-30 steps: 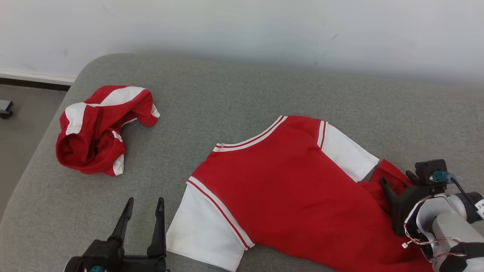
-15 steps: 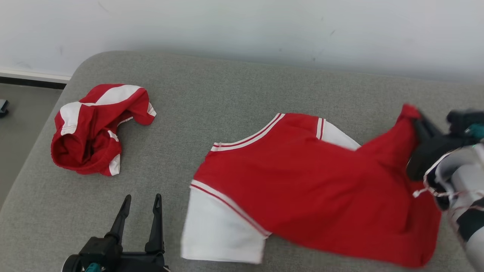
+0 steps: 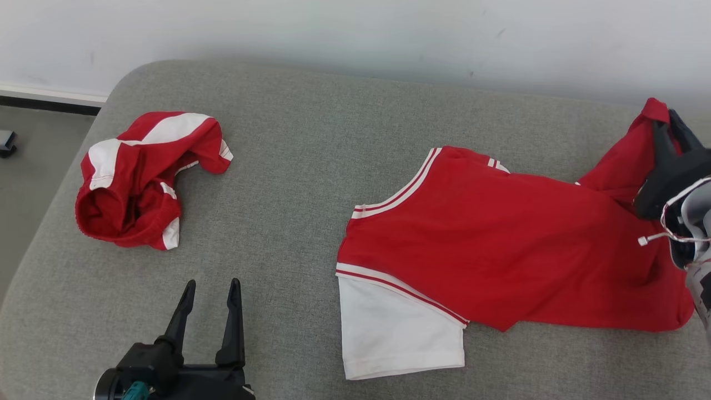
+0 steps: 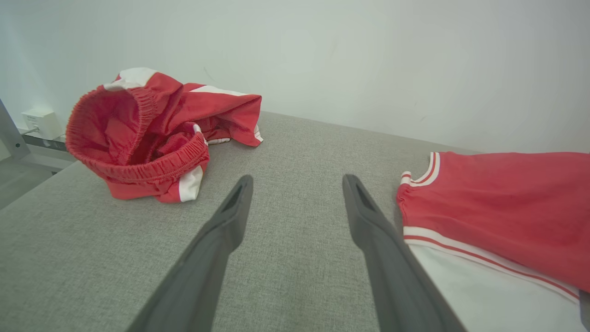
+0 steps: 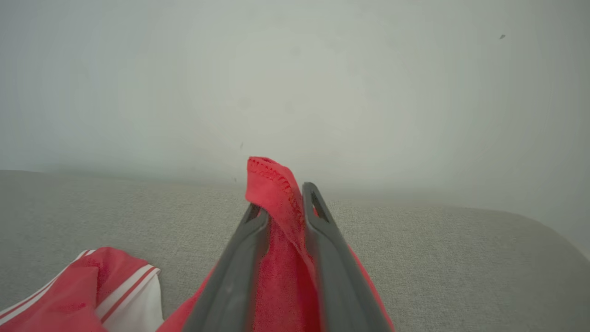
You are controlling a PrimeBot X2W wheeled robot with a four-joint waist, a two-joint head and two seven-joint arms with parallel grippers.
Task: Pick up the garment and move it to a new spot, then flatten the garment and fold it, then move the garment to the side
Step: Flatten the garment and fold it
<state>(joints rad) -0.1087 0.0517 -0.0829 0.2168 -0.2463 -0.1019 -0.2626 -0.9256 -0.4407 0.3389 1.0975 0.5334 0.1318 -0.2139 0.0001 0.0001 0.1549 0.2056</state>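
While R gripper (image 5: 282, 203) opens at raised hem of red-white fabric jersey (image 3: 500, 244), L gripper (image 3: 213, 283) hangs spread near jersey's white sleeve.

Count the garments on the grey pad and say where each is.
2. The shirt lies right of centre, one edge raised at the right gripper; the crumpled shorts sit far left.

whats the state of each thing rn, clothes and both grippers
shirt: mostly lying rumpled on the grey cushion, one hem corner lifted off it
shorts: crumpled in a heap, waistband gaping, nothing touching them
left gripper: open, empty, over bare cushion
right gripper: part open at the shirt's hem corner, raised
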